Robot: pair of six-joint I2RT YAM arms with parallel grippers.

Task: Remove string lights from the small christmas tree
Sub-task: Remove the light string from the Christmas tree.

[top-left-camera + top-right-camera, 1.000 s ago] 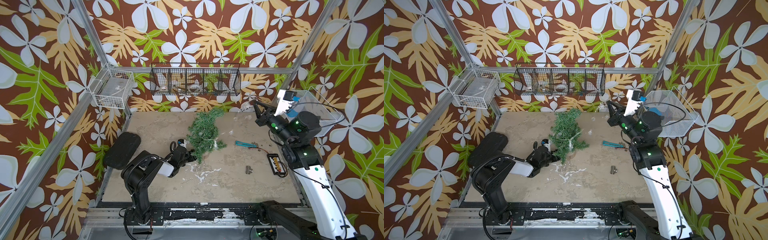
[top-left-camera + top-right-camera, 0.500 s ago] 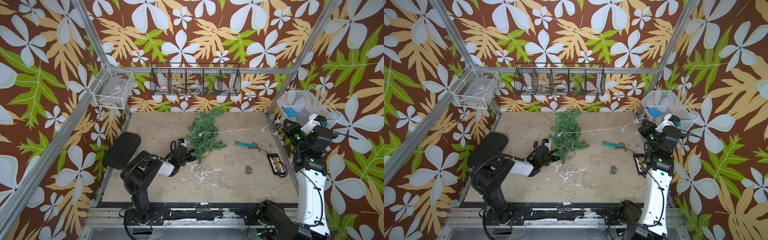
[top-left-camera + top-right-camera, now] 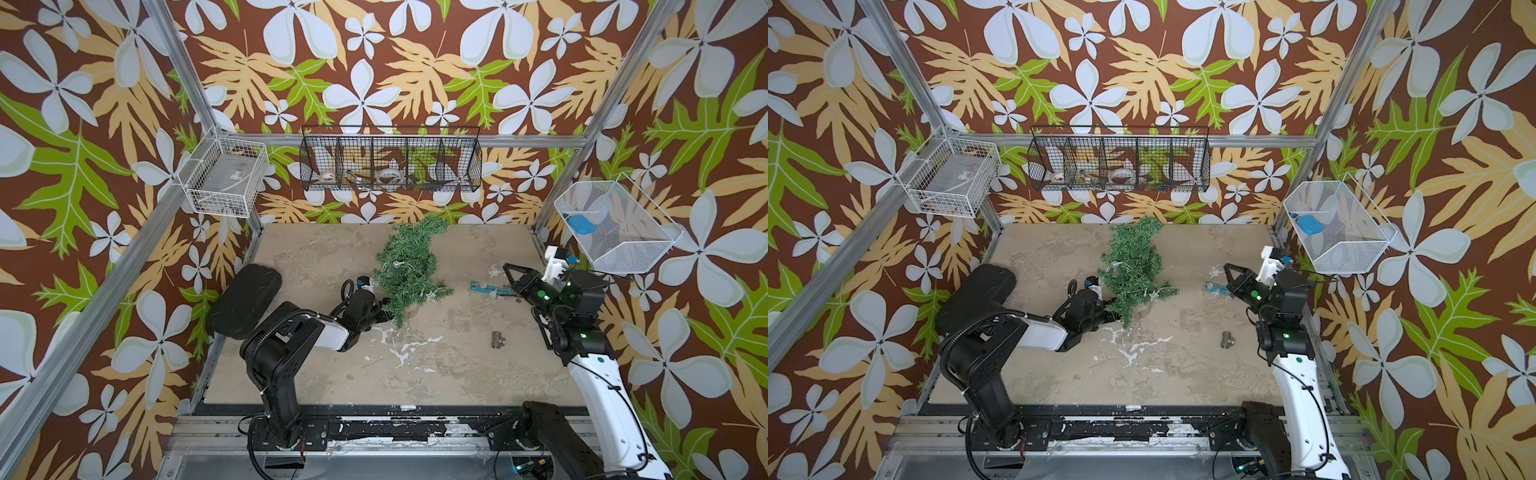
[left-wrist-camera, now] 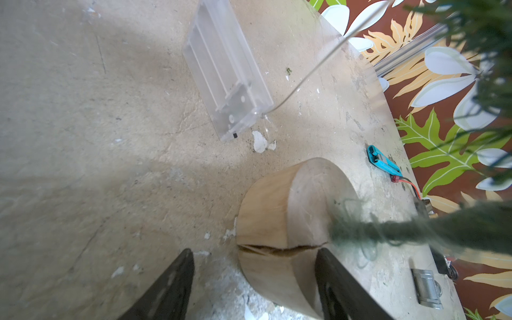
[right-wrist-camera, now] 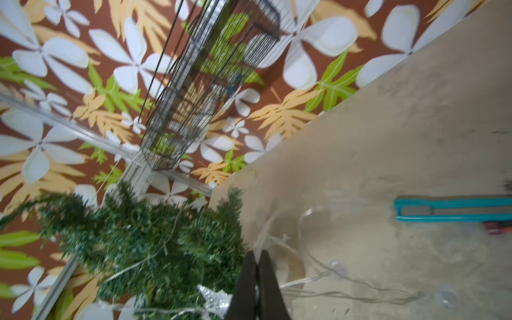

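**Lights part-way off: one end at the right fingers, bulbs in the tree.**

The tree (image 3: 409, 257) stood mid-surface (image 3: 457, 365) on its wood base (image 4: 277, 221), with a globe bulb (image 3: 397, 263) and a star (image 3: 430, 296) caught in its branches. Freed lights (image 3: 494, 272) lay slack on the surface just beside the right gripper (image 5: 257, 253), whose fingers were together and looked pinched on the wire. The left gripper (image 4: 255, 249) sat low at the base, fingers apart either side of it, one against the wood and a gap at the other. I judged the unwinding partly done. To do it well, the left should clamp the base first. The right should then draw the wire slowly around the tree, following the wrap, since a straight pull could tip the tree or snag bulbs.
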